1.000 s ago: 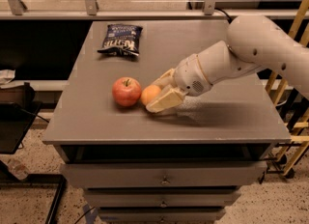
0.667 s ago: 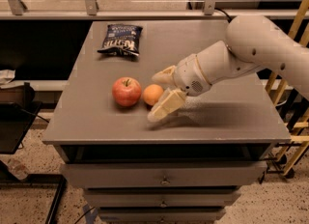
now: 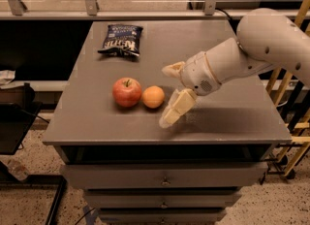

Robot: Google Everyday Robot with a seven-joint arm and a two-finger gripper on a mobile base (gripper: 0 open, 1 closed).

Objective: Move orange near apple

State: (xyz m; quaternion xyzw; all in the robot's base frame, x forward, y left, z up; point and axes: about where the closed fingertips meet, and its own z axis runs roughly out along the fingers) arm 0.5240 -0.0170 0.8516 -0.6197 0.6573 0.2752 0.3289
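The orange [image 3: 153,96] sits on the grey table top [image 3: 232,107], touching or nearly touching the right side of the red apple [image 3: 127,91]. My gripper [image 3: 169,93] is just right of the orange, a little apart from it, with its two cream fingers spread wide: one finger [image 3: 172,69] points back-left, the other [image 3: 175,108] points down toward the table's front. It holds nothing.
A dark chip bag [image 3: 121,40] lies at the back left of the table. The table's front edge [image 3: 164,141] runs just below the gripper, with drawers [image 3: 164,181] under it. A yellow frame [image 3: 295,122] stands at the right.
The gripper opened and let go of the orange, then drew back to the right. The orange stays beside the apple.
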